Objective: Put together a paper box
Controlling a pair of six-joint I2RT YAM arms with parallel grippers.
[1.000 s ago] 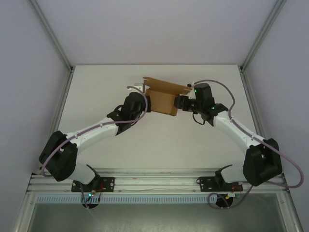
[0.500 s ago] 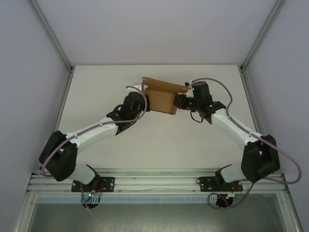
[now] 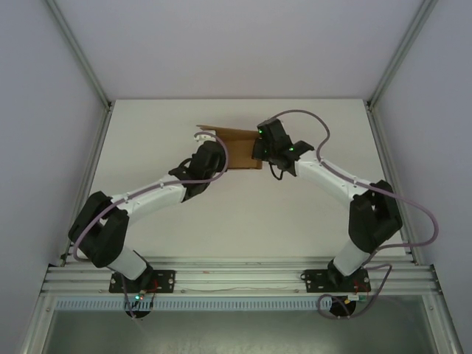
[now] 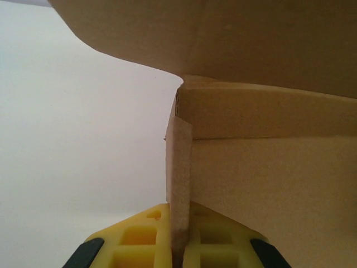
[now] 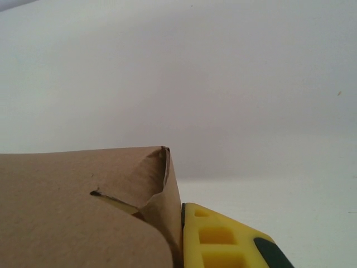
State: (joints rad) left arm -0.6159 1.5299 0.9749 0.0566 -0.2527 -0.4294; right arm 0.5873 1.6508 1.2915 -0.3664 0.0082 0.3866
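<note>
The paper box (image 3: 237, 150) is brown cardboard and sits at the middle back of the white table, pinched between both arms. My left gripper (image 3: 223, 155) comes in from the left. In the left wrist view its yellow fingers (image 4: 146, 240) are shut on a thin upright wall of the paper box (image 4: 268, 184), with a wide flap (image 4: 223, 39) overhead. My right gripper (image 3: 256, 153) reaches over the box's right end. In the right wrist view a creased cardboard corner (image 5: 83, 212) presses against one yellow finger (image 5: 223, 243); the other finger is hidden behind the cardboard.
Grey walls and aluminium posts (image 3: 81, 70) enclose the table (image 3: 147, 125) on three sides. A metal rail (image 3: 236, 276) carrying the arm bases runs along the near edge. Cables (image 3: 310, 118) loop above the right arm.
The right arm swung left and in over the box's right end, and its jaws closed on the cardboard. The box and its top flap shifted left and look narrower. The left gripper kept its hold.
</note>
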